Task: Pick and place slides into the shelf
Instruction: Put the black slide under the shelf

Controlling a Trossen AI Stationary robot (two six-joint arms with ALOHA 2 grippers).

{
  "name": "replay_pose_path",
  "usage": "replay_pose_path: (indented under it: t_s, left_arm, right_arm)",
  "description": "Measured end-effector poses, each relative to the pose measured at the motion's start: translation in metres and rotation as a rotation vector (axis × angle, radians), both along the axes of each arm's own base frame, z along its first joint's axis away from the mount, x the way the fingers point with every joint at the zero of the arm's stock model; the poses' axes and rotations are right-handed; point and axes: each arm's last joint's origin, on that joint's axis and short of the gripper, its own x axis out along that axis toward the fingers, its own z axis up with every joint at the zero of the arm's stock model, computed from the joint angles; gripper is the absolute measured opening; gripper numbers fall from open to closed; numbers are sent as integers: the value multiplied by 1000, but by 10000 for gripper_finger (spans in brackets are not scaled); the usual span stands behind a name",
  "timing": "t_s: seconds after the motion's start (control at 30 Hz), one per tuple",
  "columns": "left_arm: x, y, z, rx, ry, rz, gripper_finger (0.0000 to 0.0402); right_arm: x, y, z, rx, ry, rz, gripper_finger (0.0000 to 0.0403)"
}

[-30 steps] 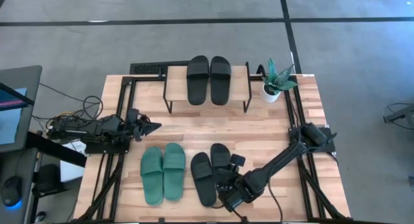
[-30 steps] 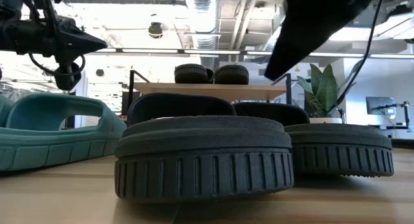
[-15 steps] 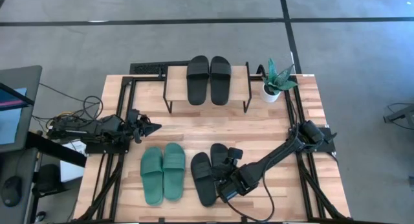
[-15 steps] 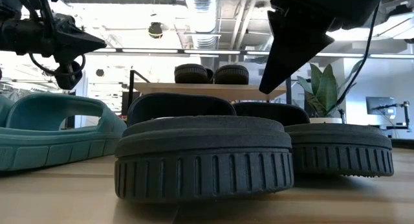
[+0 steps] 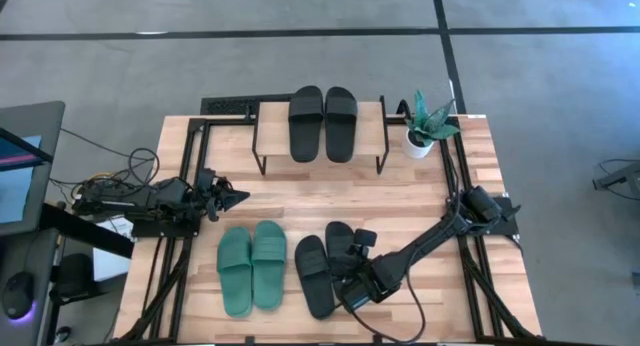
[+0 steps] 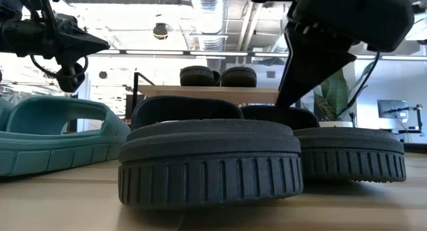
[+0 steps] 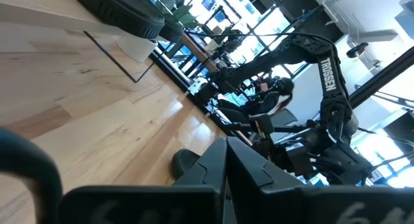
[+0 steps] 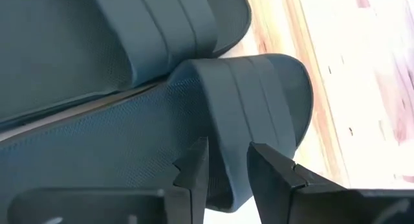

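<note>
One black pair of slides (image 5: 322, 123) lies flat on the shelf (image 5: 372, 136) at the table's far side. A dark green pair (image 5: 252, 268) and a second black pair (image 5: 325, 268) lie soles down on the table near its front edge. My right gripper (image 8: 223, 156) is open and points down over the right-hand black slide (image 8: 194, 114). Its fingers stand on either side of the near edge of that slide's strap (image 8: 249, 94). The low view shows a finger (image 6: 300, 77) reaching down to the strap. My left gripper (image 7: 225, 160) is shut and hovers above the table's left side (image 5: 236, 197). My right gripper comes from above onto the strap (image 8: 226, 130) of the right-hand black slide, one finger on each side of the strap's edge. Whether the fingers touch it I cannot tell. The slide lies flat on the table.
A potted plant (image 5: 428, 126) stands at the far right corner beside the shelf. Bare wood lies between the shelf and the slides on the table. A monitor (image 5: 20, 166) and cables sit off the table's left edge.
My right gripper has moved a little toward the far edge, over the right-hand black slide, and has come down until its fingers reach the strap. The slides have not moved.
</note>
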Motion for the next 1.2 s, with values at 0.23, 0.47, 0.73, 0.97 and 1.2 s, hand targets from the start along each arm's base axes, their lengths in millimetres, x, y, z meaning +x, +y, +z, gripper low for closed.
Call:
replay_pose_path:
  t_s: [0.23, 0.47, 0.73, 0.97, 1.2]
  left_arm:
    - [0, 0, 0, -6, -1, 0, 0]
    - [0, 0, 0, -12, -1, -1, 0]
    - [0, 0, 0, -20, -2, -8, 0]
    - [0, 0, 0, -27, -2, -18, 0]
    - [0, 0, 0, -36, -4, -18, 0]
  right_arm:
    - [6, -8, 0, -13, 8, 16, 90]
    - [8, -11, 0, -27, 30, 50, 90]
    - [7, -12, -8, 9, 50, 69, 90]
    - [6, -11, -7, -6, 39, 71, 90]
    - [12, -25, -7, -42, 23, 14, 57]
